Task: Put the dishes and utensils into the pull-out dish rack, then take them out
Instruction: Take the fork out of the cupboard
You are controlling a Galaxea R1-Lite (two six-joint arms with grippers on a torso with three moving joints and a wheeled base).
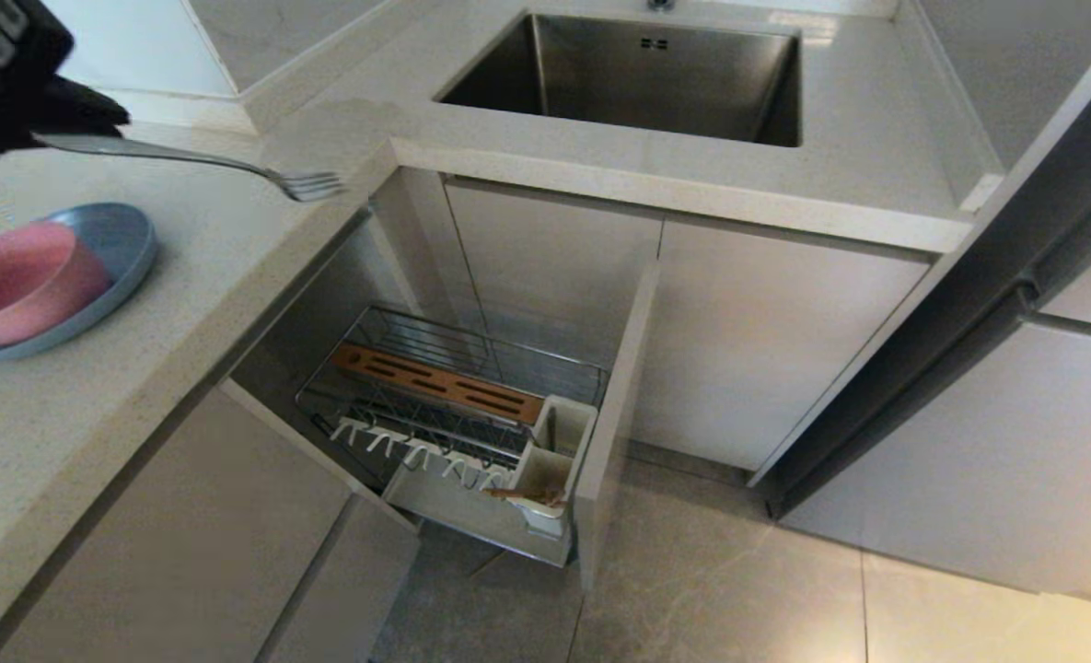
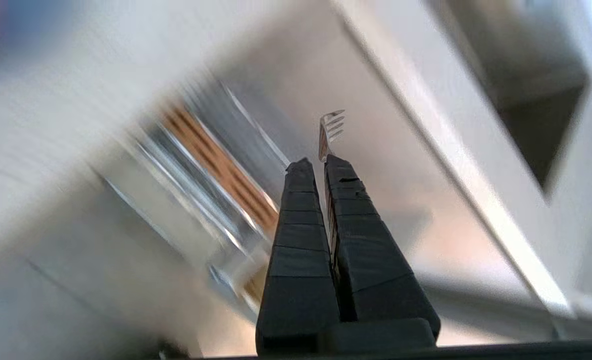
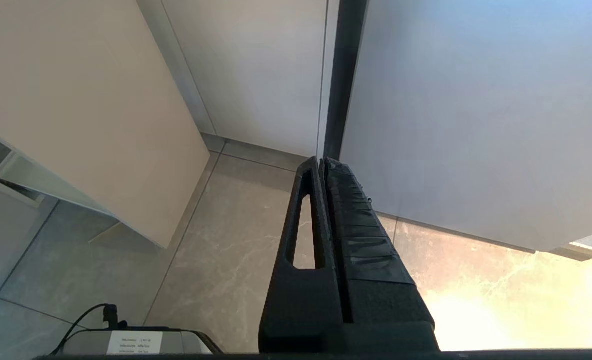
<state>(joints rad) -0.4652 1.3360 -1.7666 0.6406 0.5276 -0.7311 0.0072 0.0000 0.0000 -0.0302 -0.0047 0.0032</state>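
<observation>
Dishes sat together at the left edge of the head view: a pink bowl (image 1: 20, 281) rested inside a light-blue plate (image 1: 121, 241) on the pale desk (image 1: 232, 230). Above the desk, the left gripper (image 2: 314, 161) held a silver fork (image 1: 204, 162) by its handle, fingers (image 2: 300, 225) pressed narrow on it, the tines pointing out toward the corner over the open cabinet. Below, the pull-out dish rack (image 1: 453, 405) stood drawn out of the cabinet, its wooden slotted strip (image 1: 439, 379) across the wire basket and white prongs (image 1: 416, 448) along the near side. Wooden chopsticks (image 1: 527, 495) lay in the front compartment of the white utensil cup (image 1: 554, 451). A steel sink (image 1: 637, 74) was set in the desk farther back. The right gripper (image 3: 323, 160) hung over the floor tiles (image 3: 216, 260) beside the cabinet fronts, its fingers pressed together on nothing.
</observation>
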